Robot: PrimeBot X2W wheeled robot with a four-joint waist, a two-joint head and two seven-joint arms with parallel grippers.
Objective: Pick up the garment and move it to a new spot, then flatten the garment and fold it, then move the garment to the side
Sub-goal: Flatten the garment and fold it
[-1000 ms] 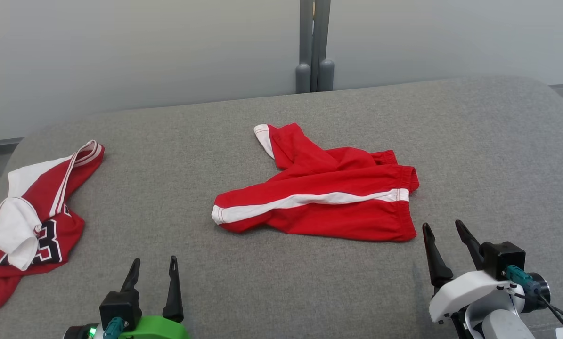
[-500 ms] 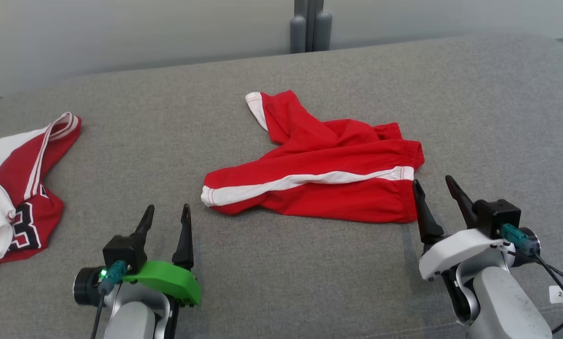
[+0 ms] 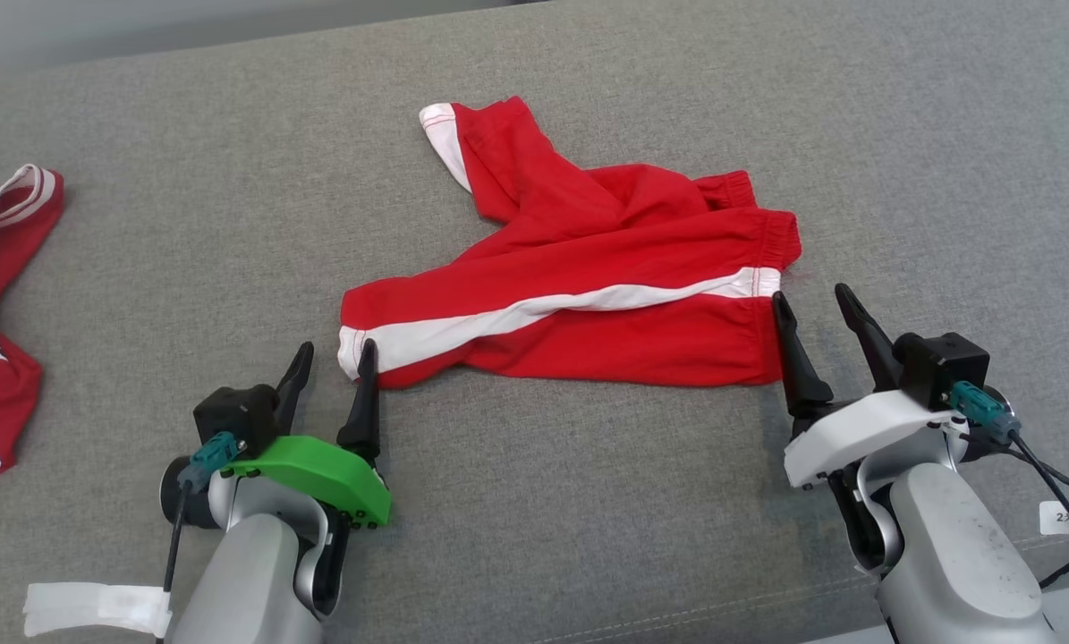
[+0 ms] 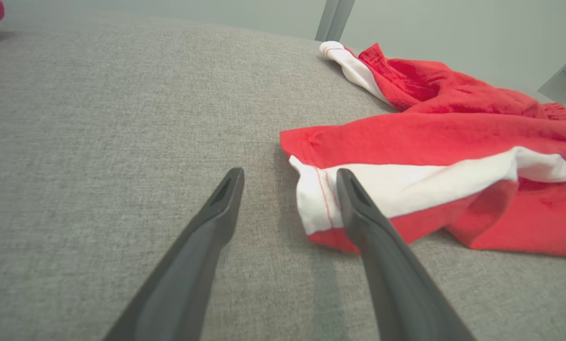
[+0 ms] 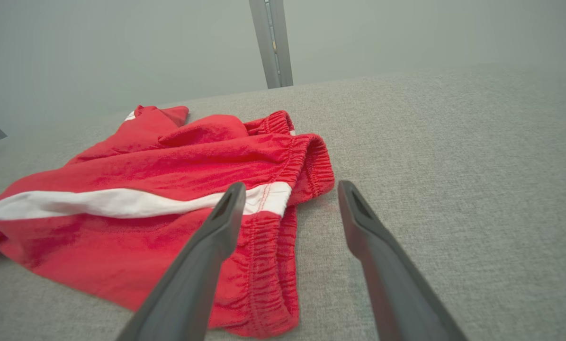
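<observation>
So that both ends can presumably be seized together, left gripper (image 3: 337,349) gapes wide at the cuff (image 3: 348,344) of the red garment (image 3: 588,286), right gripper (image 3: 810,297) wide beside its waistband (image 3: 771,268); garment unheld, midway between the grey cushion's (image 3: 588,501) edges.

I have both arms low in the head view. My left gripper (image 3: 337,347) sits toward 7 o'clock, its two dark fingers spread wide and pointing near 12, with nothing clamped between them. Its wrist carries a green cover (image 3: 319,470) above the pale left forearm (image 3: 248,581). My right gripper (image 3: 810,293) sits toward 4 o'clock, jaws equally wide and empty, tips leaning toward 11. A white cover (image 3: 856,429) tops the right forearm (image 3: 954,555), which comes in from 5 o'clock. In each wrist view the fingers (image 4: 207,246) rise from 6 o'clock with a clear gap between the tips
</observation>
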